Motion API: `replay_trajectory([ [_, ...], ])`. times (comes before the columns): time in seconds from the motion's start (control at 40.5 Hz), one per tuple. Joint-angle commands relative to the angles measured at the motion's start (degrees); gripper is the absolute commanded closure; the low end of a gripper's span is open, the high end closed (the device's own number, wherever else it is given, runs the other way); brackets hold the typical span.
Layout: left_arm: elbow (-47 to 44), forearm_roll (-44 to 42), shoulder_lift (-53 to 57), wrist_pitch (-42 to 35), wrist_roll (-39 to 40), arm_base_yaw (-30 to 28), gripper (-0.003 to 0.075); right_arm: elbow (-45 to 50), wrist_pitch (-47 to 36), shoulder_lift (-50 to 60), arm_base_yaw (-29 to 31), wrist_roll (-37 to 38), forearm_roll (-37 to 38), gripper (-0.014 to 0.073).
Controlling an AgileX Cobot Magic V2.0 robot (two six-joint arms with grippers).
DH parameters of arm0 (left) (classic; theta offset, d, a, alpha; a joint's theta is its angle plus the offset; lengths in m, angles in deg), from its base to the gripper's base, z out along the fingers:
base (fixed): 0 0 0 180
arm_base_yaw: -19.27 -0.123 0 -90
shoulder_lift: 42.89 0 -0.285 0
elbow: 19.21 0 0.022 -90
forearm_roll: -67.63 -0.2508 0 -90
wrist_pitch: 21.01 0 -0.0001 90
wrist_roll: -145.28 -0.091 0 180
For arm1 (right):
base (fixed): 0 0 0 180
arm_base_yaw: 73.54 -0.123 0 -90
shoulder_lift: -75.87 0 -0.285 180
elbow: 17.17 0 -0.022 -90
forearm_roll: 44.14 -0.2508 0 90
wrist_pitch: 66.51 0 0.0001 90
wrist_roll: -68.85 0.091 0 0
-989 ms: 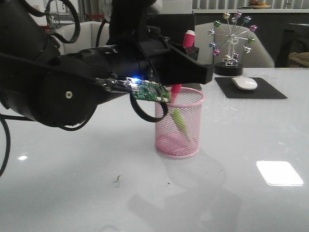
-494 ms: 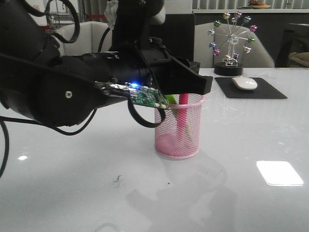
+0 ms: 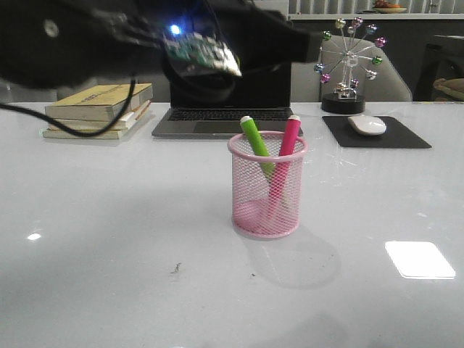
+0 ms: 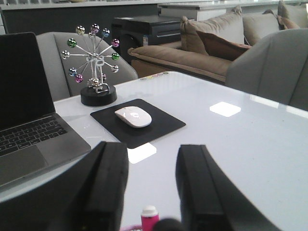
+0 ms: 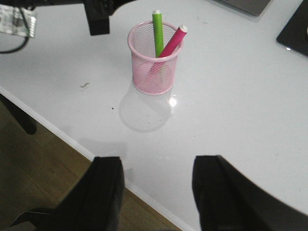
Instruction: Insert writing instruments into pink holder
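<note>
Nearest us on the white table (image 3: 109,275) stands the cup (image 3: 267,185), upright and alone in open space, which leaves room to come at it from above. Both markers are already inside it: the green marker (image 3: 255,141) leans toward the left rim, the pink marker (image 3: 288,139) toward the right, and they cross low in the mesh because each is longer than the cup is tall and can only rest slanted against the wall. We judge the inserting done.

Our left gripper (image 4: 151,185) hangs above the cup, fingers well apart with nothing between them; the pink cap shows just below the gap, which fits a release straight over the opening. Our right gripper (image 5: 156,185) sits high over the near table edge, also spread and empty, well clear of the cup.

Farther back lie a laptop (image 3: 217,116), a stack of books (image 3: 101,109), a mouse (image 3: 367,125) on its pad, and a wheel ornament (image 3: 348,61), all well apart from the cup.
</note>
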Motion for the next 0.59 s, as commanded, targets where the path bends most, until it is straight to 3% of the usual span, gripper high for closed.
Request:
replay_trajectory([
  [0.0, 1.6, -3.0, 8.2, 8.3, -0.1, -0.7, 0.0389, -1.3, -3.7, -0.1, 0.4, -0.2, 0.4, 0.0146],
  [0.247, 1.6, -4.3, 23.8, 46.5, -0.1, -0.8, 0.0389, -1.3, -3.7, -0.1, 0.4, -0.2, 0.4, 0.0146],
  [0.47, 1.6, -4.3, 34.7, 68.1, -0.1, -0.8, 0.0389, -1.3, -3.7, -0.1, 0.4, -0.2, 0.4, 0.0146],
  [0.569, 0.8, -4.1, 38.2, 73.3, -0.1, -0.8, 0.0389, -1.3, -3.7, -0.1, 0.4, -0.2, 0.4, 0.0146],
])
